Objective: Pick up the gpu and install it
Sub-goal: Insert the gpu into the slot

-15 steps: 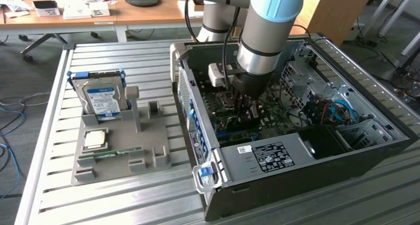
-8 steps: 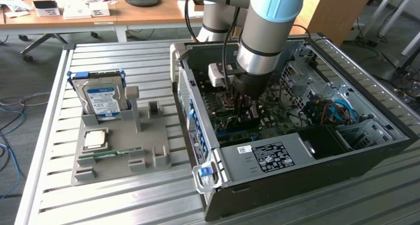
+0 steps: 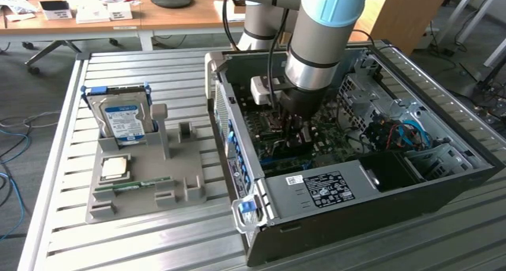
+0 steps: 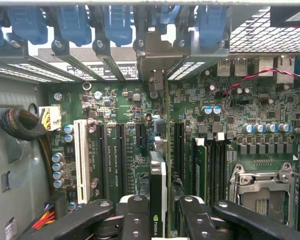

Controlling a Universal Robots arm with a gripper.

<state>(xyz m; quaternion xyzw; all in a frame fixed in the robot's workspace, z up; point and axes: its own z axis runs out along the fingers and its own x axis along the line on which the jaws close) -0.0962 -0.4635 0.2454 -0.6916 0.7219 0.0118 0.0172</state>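
In the wrist view the gpu stands edge-on between my black fingers. Its thin green board runs from a dark cooler bearing a logo up to its silvery end bracket, which sits at the case's rear slot openings. My gripper is shut on the card's cooler end. The card hangs in line with the dark expansion slots of the green motherboard; I cannot tell whether its edge is in a slot. In the exterior view my gripper reaches down inside the open computer case.
Blue slot latches line the case's rear wall. A white slot, cable bundle and CPU socket flank the card. Beside the case a grey holder carries a hard drive, a CPU and a memory stick.
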